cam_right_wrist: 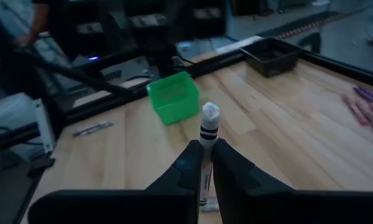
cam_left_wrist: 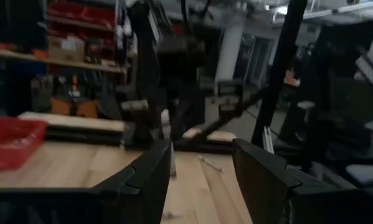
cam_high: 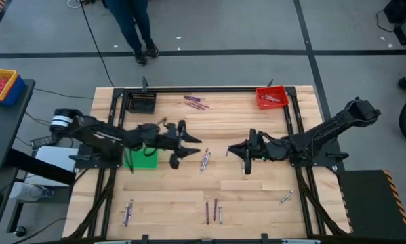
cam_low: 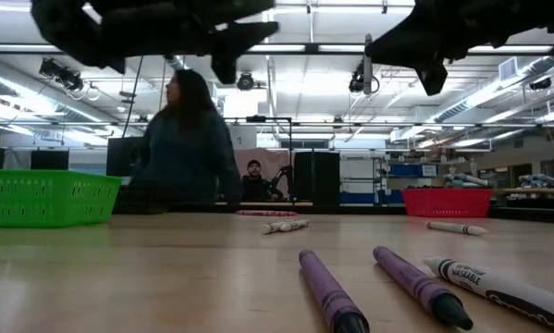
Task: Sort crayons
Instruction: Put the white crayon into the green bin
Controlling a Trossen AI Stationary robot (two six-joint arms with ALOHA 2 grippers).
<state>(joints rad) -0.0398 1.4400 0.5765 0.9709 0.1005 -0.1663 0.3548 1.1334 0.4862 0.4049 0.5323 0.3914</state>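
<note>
My right gripper point(cam_high: 242, 153) hangs above the table's middle, shut on a white crayon point(cam_right_wrist: 208, 124). My left gripper point(cam_high: 184, 144) is open and empty, above the table just right of the green bin point(cam_high: 141, 160); its two fingers point(cam_left_wrist: 150, 175) stand apart in the left wrist view. Two pale crayons point(cam_high: 204, 160) lie on the table between the grippers. Purple and pinkish crayons point(cam_high: 196, 102) lie near the far edge. More crayons point(cam_high: 213, 211) lie near the near edge, and show close up in the low view point(cam_low: 332, 294). My right gripper pinches the white crayon between its two fingers, on the shaft point(cam_right_wrist: 205, 149) just below its black-banded end. The crayon stands roughly upright, across the fingers at their tips point(cam_right_wrist: 210, 112). The fingers reach roughly level toward the table's left. The crayon is lifted clear of the table.
A black bin point(cam_high: 141, 102) stands at the far left and a red bin point(cam_high: 272, 97) at the far right. A small group of crayons lies at the near left point(cam_high: 128, 211) and a lone one at the near right point(cam_high: 286, 197). A person point(cam_high: 136, 27) stands beyond the far edge.
</note>
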